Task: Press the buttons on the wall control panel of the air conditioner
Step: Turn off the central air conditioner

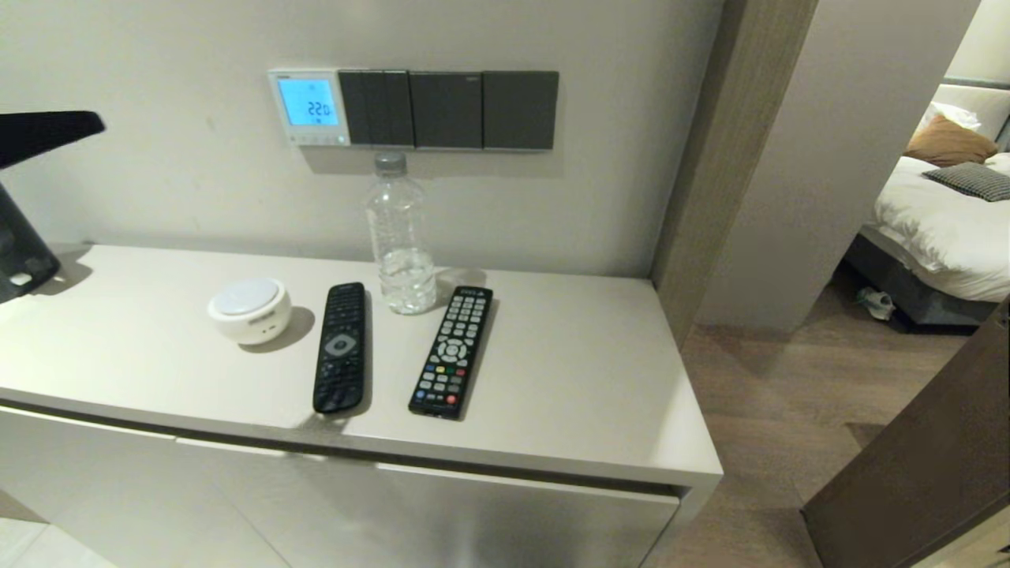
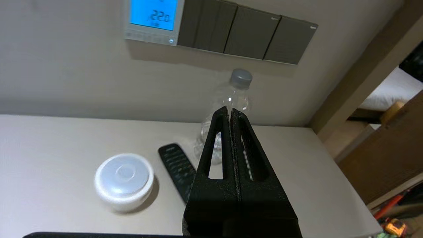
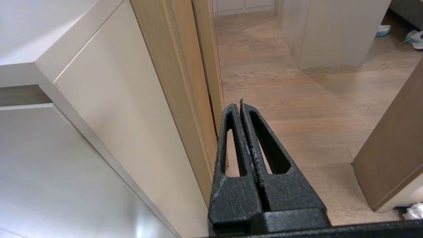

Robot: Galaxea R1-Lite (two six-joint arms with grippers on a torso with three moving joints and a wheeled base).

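The air conditioner's wall control panel point(image 1: 308, 106) is a small white square on the wall above the cabinet. Its screen is lit blue and reads 22.0. The buttons point(image 1: 316, 140) are a row of tiny pale keys along its lower edge. The panel point(image 2: 152, 19) and the buttons point(image 2: 148, 36) also show in the left wrist view. My left gripper point(image 1: 95, 124) is shut and empty. It hovers at the far left above the cabinet top, well left of the panel and slightly below it, not touching it. In the left wrist view the left gripper point(image 2: 230, 110) points towards the wall. My right gripper point(image 3: 239, 105) is shut and empty, low beside the cabinet's right side, above the floor.
Dark grey switch plates point(image 1: 450, 110) adjoin the panel's right side. On the cabinet top point(image 1: 592, 379) stand a clear water bottle point(image 1: 401, 237) below the plates, two black remotes point(image 1: 341, 347) point(image 1: 451, 351) and a white round device point(image 1: 249, 309). A wooden door frame point(image 1: 710, 158) rises at the right.
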